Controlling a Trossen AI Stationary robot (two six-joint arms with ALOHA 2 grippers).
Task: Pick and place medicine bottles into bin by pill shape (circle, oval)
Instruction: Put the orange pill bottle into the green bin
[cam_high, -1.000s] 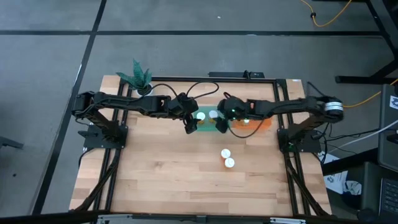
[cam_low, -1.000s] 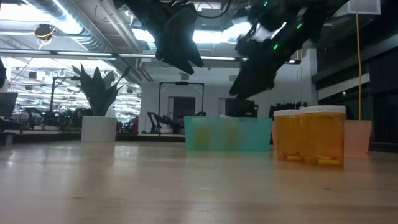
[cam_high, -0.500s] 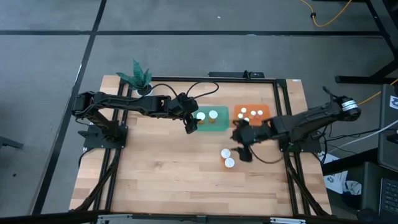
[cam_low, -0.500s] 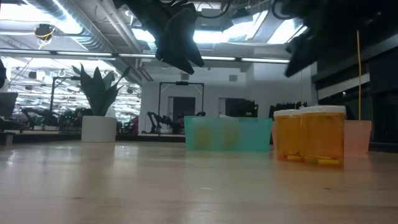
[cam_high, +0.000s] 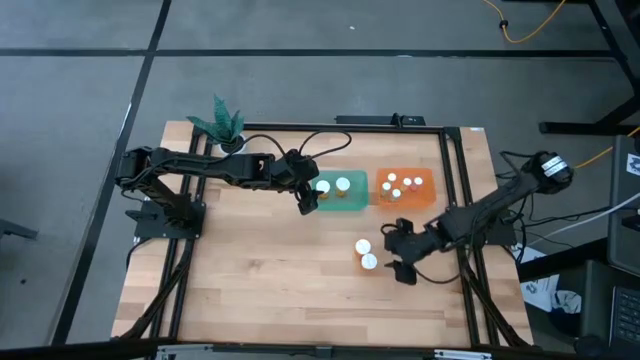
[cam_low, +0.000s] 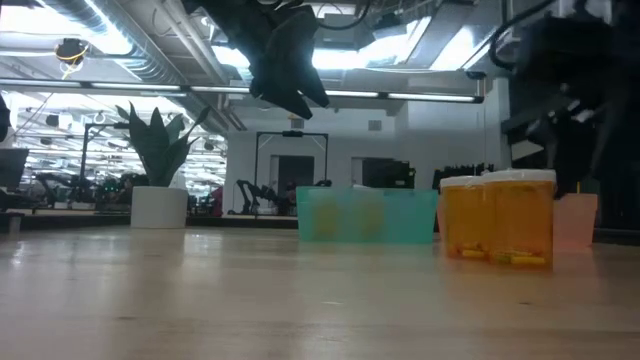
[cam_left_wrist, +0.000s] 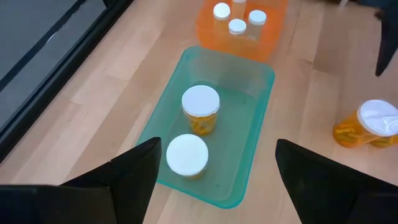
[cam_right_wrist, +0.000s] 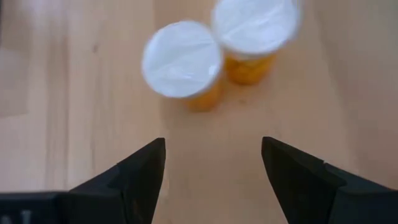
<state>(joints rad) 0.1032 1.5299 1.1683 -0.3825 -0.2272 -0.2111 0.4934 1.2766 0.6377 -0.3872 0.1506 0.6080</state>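
I hold the right hand (cam_high: 397, 253) wide beside two medicine bottles (cam_high: 365, 253) on the bench (cam_high: 260, 270); the left hand (cam_high: 307, 199) gapes empty over the green bin (cam_high: 341, 201).

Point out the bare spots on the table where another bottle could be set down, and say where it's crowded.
Free: the wood nearer than the two loose bottles, and the left half below the left gripper. Crowded: the far edge, with the green bin, orange bin and plant, and around the right gripper.

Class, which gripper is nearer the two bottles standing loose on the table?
Right. The right gripper hovers open beside the two loose bottles; the left gripper hangs over the green bin.
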